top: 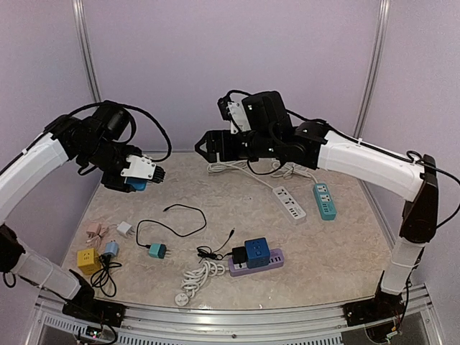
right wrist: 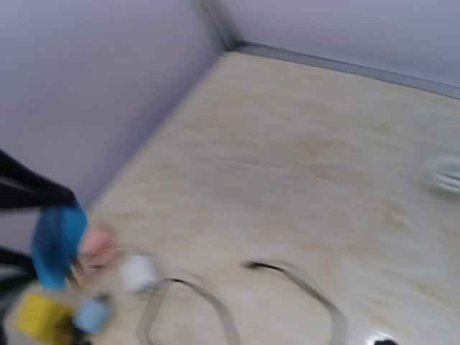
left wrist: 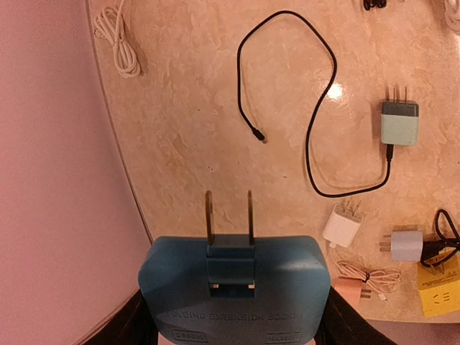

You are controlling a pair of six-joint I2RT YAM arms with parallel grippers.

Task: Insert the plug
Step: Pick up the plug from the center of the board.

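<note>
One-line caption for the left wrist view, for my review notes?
Left gripper holding a blue adapter, prongs out, over a table with a black cable and teal charger.

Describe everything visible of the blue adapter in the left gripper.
The blue plug adapter is a matte plastic block with rounded corners and raised lettering along one edge. Two flat metal prongs stand out from a centre block, pointing away from the wrist. It is held in the air over the left side of the table, clamped on both sides by the left gripper.

blue plug [left wrist: 233, 287], purple power strip [top: 267, 261], yellow cube [top: 88, 260], beige marbled table [top: 345, 244].
</note>
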